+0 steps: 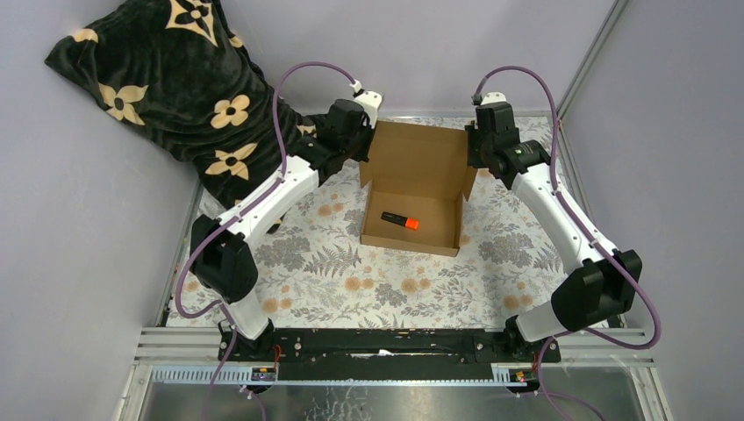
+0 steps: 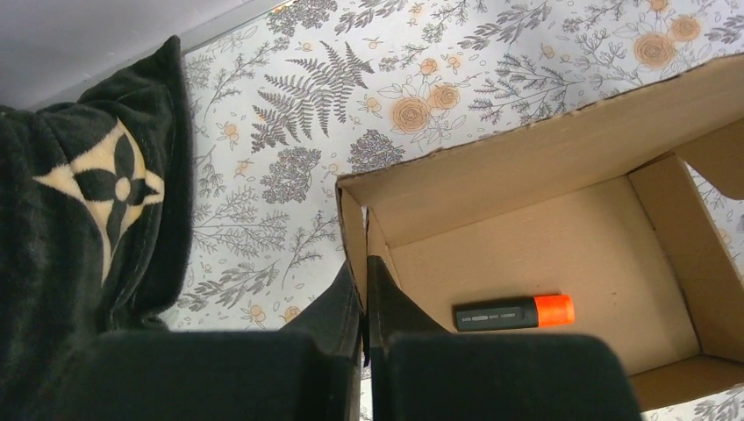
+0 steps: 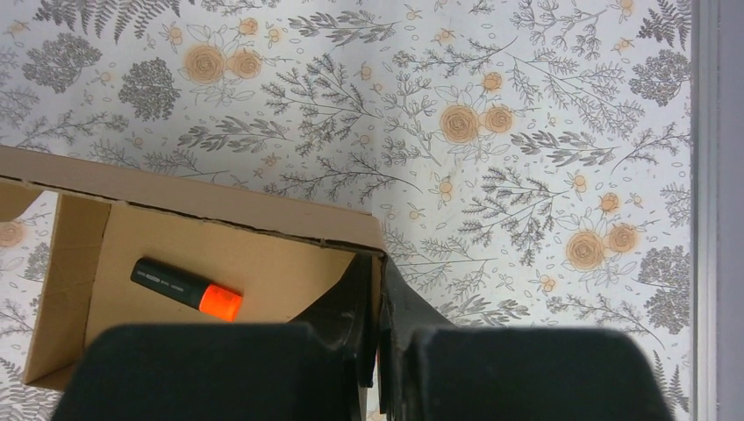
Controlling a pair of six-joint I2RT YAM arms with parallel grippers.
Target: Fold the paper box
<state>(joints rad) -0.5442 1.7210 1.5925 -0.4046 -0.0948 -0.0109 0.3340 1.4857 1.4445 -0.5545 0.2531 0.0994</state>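
**Fingers clamped on both side flaps of the paper box's lid**

Fingers (image 2: pixel 338 311) of my left gripper (image 2: pixel 366 267) are pinched tight on the paper box (image 2: pixel 544 254). The thin cardboard side flap of its lid is caught between them near the corner, with one finger outside the flap and the other inside. My right gripper (image 3: pixel 379 272) does the same on the opposite flap: its fingers (image 3: pixel 408 307) are clenched, and the cardboard edge runs down between them.

From overhead I see the left gripper (image 1: pixel 364 151) and right gripper (image 1: pixel 475 151) at the two far corners of the paper box (image 1: pixel 412 232). The box sits between them, its lid panel raised at the far end and its tray open on top.

An orange-and-black marker (image 2: pixel 515 312) lies flat on the tray floor, to the right of my left fingers and touching neither pair. A floral cloth (image 1: pixel 333 272) lies under the box and spreads out beyond both pairs of fingers. A dark blanket (image 2: pixel 79 219) with pale flower shapes is bunched to the left of my left fingers, apart from the box.
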